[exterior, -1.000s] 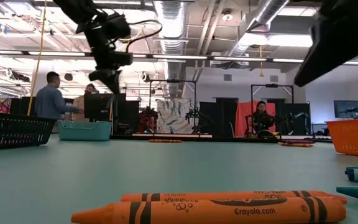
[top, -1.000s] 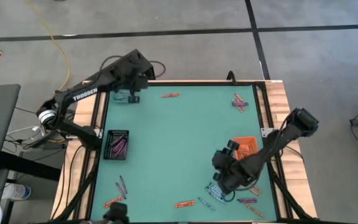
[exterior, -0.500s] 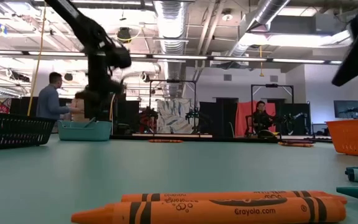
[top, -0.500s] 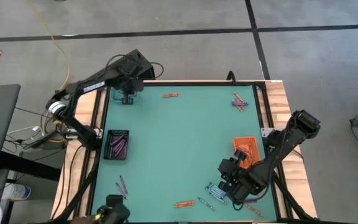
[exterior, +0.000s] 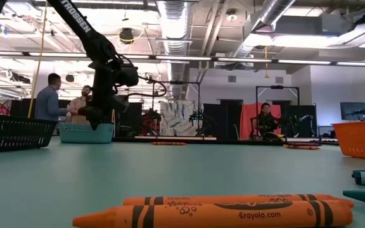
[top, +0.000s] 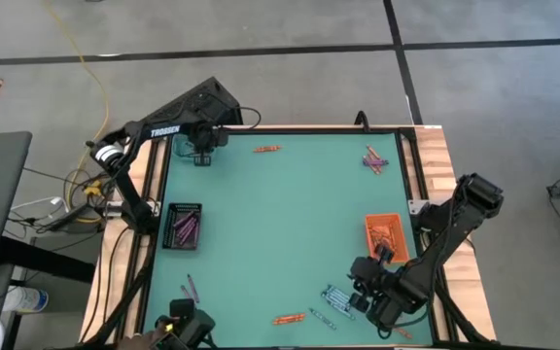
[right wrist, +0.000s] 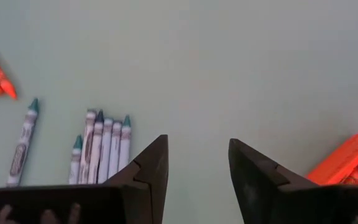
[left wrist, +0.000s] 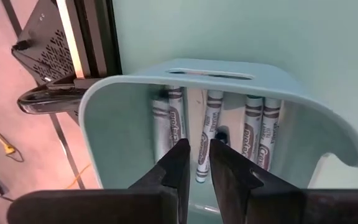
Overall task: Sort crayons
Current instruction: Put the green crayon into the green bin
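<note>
My left gripper [left wrist: 199, 155] hangs over the teal tray [left wrist: 229, 68] at the table's far left corner, fingers pointing down and a little apart. Several pale blue-grey crayons [left wrist: 253, 130] lie side by side in the tray. One crayon [left wrist: 207, 124] lies right under the gap; whether the fingers touch it I cannot tell. My right gripper [right wrist: 197, 162] is open over bare table near the near right corner. A row of pale crayons [right wrist: 101, 146] lies to one side of it and the orange tray [right wrist: 353, 162] to the other. Nothing is between its fingers.
A black tray [top: 183, 226] with purple crayons stands at the left edge. Orange crayons lie near the front edge [top: 290, 318] and at the far edge [top: 266, 149]. A mixed cluster [top: 373, 158] lies at the far right. People stand in the room behind.
My left gripper has come down toward the teal tray at the far left corner and tipped more steeply downward. My right gripper has moved toward the table's near right corner, rolling at the wrist, away from the orange tray.
</note>
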Motion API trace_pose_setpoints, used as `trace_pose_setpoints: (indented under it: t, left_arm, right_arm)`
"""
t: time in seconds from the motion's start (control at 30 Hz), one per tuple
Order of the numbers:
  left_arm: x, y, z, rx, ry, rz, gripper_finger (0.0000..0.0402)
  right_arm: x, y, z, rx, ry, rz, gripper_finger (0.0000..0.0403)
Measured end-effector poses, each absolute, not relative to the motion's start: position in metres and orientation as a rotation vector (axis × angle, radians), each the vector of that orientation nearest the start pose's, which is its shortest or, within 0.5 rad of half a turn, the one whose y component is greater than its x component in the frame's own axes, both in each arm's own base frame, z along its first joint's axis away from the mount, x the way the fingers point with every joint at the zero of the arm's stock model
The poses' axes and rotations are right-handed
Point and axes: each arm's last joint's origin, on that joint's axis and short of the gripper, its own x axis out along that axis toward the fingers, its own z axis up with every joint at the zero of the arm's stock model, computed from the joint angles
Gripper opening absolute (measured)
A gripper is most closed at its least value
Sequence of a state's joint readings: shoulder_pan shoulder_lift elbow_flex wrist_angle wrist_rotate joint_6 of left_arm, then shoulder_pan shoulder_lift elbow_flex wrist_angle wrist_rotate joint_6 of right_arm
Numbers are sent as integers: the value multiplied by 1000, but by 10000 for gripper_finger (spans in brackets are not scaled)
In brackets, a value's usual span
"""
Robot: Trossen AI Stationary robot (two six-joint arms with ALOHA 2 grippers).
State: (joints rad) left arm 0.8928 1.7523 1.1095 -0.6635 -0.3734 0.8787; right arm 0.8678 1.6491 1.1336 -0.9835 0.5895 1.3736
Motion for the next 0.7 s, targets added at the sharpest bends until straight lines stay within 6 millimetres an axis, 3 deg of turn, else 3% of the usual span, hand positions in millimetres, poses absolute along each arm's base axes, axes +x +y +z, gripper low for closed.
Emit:
trace_pose_setpoints:
  t: [0.23, 0.4, 0.7]
  left_arm:
    - [194, 257, 173, 253, 1659, 399, 52]
    - [195, 256, 177, 231, 1638, 413, 57]
    - [191, 247, 213, 219, 1486, 516, 133]
  right_arm:
    - [213, 224, 180, 213, 1077, -430, 159]
    - [225, 239, 171, 178, 1048, -325, 159]
    - [246, 267, 173, 155, 871, -83, 159]
